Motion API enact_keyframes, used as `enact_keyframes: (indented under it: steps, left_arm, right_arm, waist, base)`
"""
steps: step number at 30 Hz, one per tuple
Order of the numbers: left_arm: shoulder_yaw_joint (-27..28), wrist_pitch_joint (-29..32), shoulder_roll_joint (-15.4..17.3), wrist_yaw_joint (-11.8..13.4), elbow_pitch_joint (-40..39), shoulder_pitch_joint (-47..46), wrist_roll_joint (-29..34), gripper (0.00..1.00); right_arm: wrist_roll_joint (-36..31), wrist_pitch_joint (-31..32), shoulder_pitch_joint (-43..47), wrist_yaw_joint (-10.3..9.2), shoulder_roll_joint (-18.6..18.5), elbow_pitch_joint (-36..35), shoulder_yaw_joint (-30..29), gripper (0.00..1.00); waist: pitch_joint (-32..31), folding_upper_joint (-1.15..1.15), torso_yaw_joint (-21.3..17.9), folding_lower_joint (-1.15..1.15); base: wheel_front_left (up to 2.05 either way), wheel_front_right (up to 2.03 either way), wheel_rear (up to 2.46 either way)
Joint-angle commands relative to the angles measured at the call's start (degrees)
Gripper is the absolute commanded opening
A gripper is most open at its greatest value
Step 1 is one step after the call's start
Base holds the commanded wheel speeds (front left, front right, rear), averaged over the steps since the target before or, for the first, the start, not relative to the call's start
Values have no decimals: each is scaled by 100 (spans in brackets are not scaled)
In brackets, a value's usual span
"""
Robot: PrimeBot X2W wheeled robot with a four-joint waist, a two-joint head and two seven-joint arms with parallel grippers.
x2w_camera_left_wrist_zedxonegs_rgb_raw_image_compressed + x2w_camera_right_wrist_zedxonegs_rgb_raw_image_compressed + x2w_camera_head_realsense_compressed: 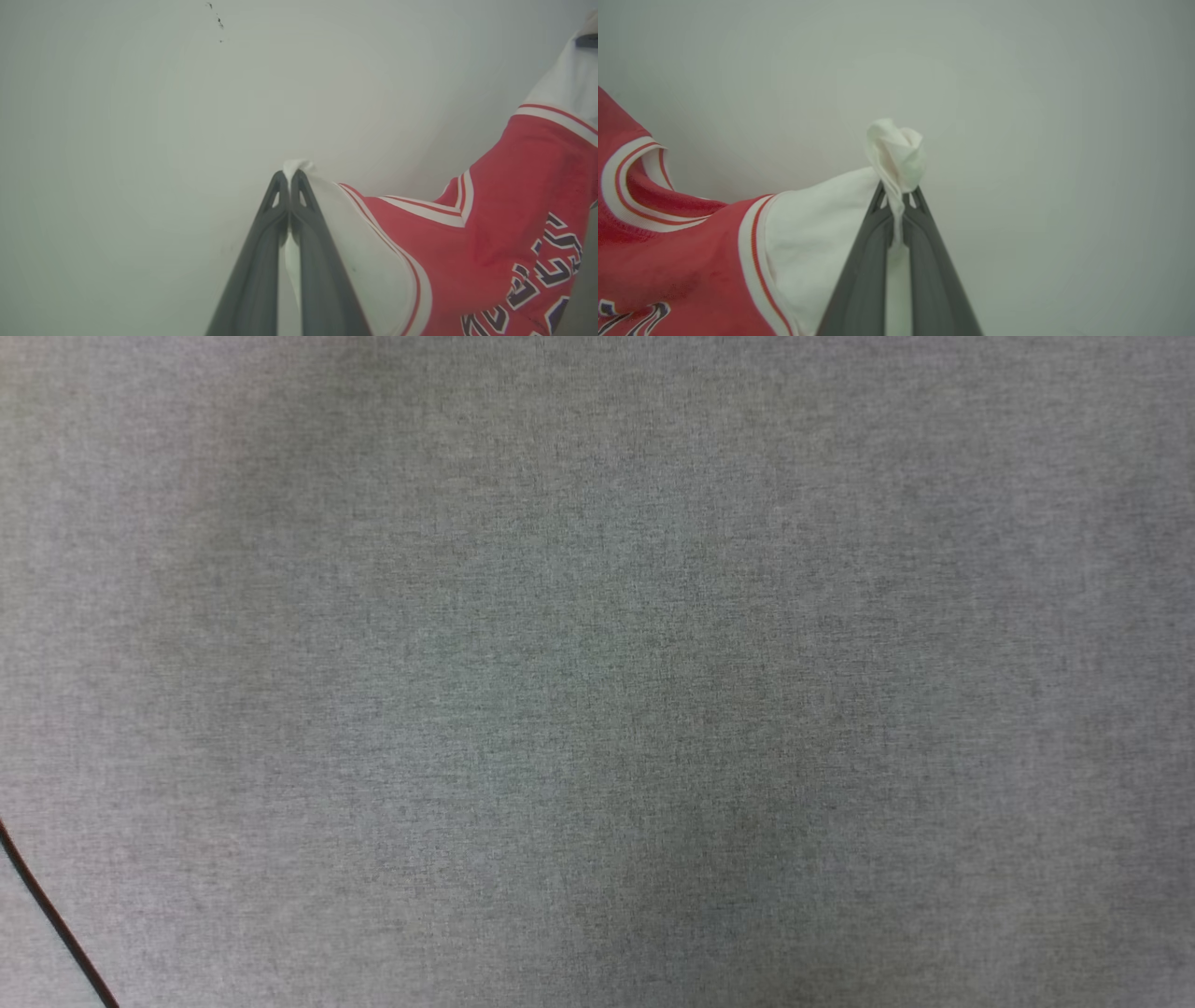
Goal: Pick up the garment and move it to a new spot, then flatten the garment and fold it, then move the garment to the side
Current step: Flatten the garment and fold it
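Observation:
The garment, a red shirt with white sleeves, striped trim and black white-edged letters, hangs spread between my two grippers against a pale background. In the left wrist view my left gripper is shut on the edge of one white sleeve, and the red body stretches off to the right. In the right wrist view my right gripper is shut on the bunched tip of the other white sleeve, with the garment and its striped neckline reaching to the left. At the top right of the left wrist view a dark fingertip holds the far sleeve.
The head view looks down on a grey woven table cover. A thin dark line crosses its lower left corner. A few dark specks mark the pale background in the left wrist view.

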Motion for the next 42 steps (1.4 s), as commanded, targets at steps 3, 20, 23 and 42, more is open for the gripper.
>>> enact_keyframes:
  steps: [3,20,23,42]
  left_arm:
    - [-257,-169,81,-9,-80,677,-242,0]
    - [-132,-342,453,228,-1311,4442,-635,0]
    - [30,-343,620,360,-1700,5312,-614,0]
    - [-241,-160,2160,1351,-3948,9853,-1602,0]
  right_arm:
    - [280,-292,709,-5,158,196,209,0]
    - [1606,-794,3918,-5,24,-379,1277,0]
    - [1872,-815,4545,-4,-173,-687,1494,0]
    - [2870,-818,8777,-5,-1682,-2433,1747,0]
  waist:
    - [-125,0,-16,-1]
    - [-1216,0,-75,-1]
    - [-1487,0,-81,-1]
    - [-3063,0,-58,-1]
  base:
    - [0,0,0]
    - [0,0,0]
    - [0,0,0]
    - [0,0,0]
